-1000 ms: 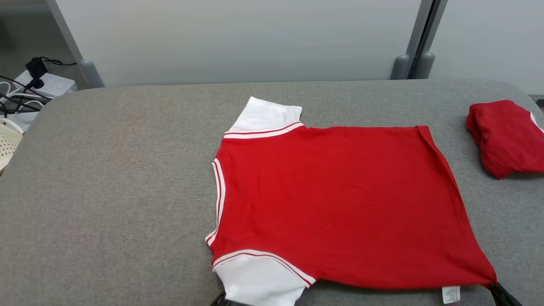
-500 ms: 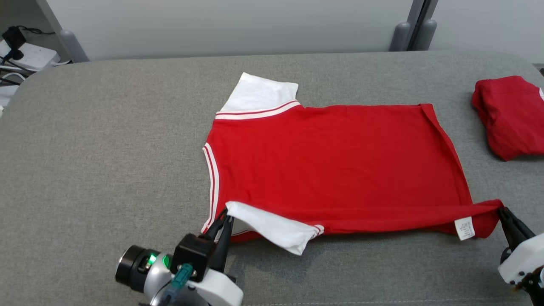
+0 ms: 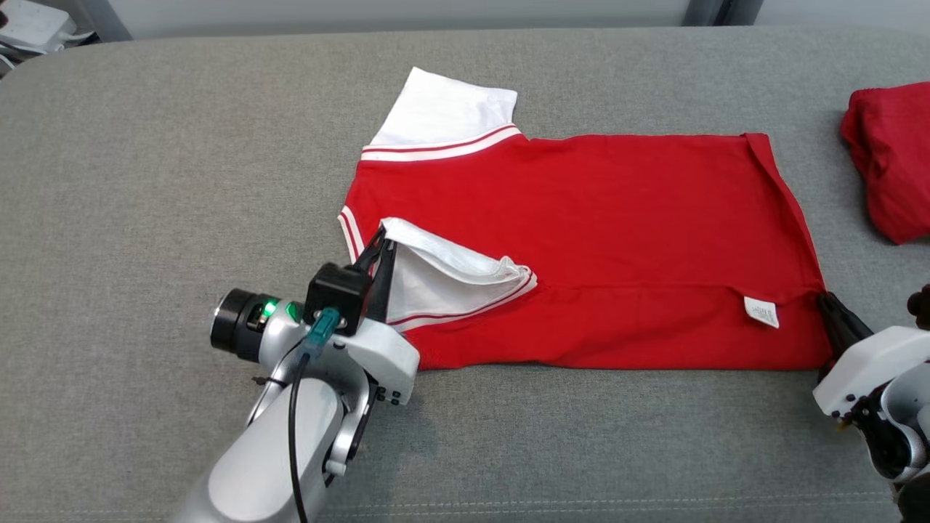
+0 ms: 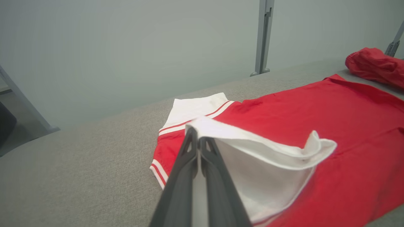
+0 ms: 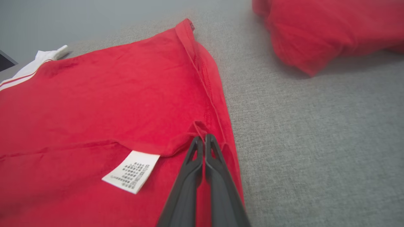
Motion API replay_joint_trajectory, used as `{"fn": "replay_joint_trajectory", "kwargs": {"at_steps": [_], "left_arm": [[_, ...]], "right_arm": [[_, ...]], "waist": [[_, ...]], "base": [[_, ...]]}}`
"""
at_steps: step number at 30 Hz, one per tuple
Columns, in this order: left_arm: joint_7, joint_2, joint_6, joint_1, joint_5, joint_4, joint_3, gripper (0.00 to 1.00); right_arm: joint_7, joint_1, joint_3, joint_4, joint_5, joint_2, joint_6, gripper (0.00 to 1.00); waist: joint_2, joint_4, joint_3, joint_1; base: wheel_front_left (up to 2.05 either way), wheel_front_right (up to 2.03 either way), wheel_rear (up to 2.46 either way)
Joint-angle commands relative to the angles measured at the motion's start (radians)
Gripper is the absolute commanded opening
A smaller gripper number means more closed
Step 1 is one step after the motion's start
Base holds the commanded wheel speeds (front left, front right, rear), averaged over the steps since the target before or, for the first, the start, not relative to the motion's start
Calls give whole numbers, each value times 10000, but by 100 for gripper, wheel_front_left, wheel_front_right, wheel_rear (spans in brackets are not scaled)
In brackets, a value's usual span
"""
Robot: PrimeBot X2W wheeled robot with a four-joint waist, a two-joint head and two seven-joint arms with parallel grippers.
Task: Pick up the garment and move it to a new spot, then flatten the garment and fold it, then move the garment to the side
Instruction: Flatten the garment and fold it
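Note:
The garment (image 3: 596, 218) is a red shirt with white, striped sleeves, spread on the grey table (image 3: 145, 181). Its near edge is lifted and folded over the body. My left gripper (image 3: 383, 245) is shut on the near white sleeve (image 3: 443, 280), holding it above the red cloth; the left wrist view has the dark fingers (image 4: 192, 151) pinching the sleeve's edge (image 4: 252, 143). My right gripper (image 3: 825, 298) is shut on the garment's near hem corner, beside a white care label (image 3: 761, 312). The right wrist view shows that pinch (image 5: 204, 140) and the label (image 5: 132, 171).
A second red garment (image 3: 890, 163), bunched, lies at the table's far right; it also shows as a red bundle (image 5: 322, 31) in the right wrist view. Grey cushioned surface stretches open to the left. A pale wall panel (image 4: 126, 47) with a metal post (image 4: 263, 34) stands behind the table.
Both grippers have carried the garment's near edge away from me, folding sleeve and hem over the body. The head camera has tilted down, so the scene has shifted up.

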Motion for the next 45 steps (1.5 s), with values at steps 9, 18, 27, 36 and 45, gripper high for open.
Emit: {"fn": "replay_joint_trajectory", "kwargs": {"at_steps": [9,18,27,36,45], "left_arm": [[-560,-353,-568,-1844,5,2647,269,0],[-979,-736,-785,-2752,-166,5035,247,100],[-1441,-757,-666,-1515,-625,3980,829,100],[-1062,-156,-524,1793,-982,1914,673,100],[-464,43,-169,2466,-1006,1326,483,43]], "right_arm": [[-639,-1178,1031,794,-36,-115,12,0],[-1183,-1706,1773,1601,299,-3,12,82],[-1914,-1060,2145,1707,602,9,12,100],[-2057,188,2062,1605,878,-1,12,100],[-2069,315,2117,1559,819,26,12,100]], "waist": [[0,-272,574,0],[0,-444,604,0],[0,-449,-125,0],[0,-336,-830,0],[0,-458,-949,0]], "base": [[0,0,0],[0,0,0],[0,0,0],[0,0,0],[0,0,0]]}}
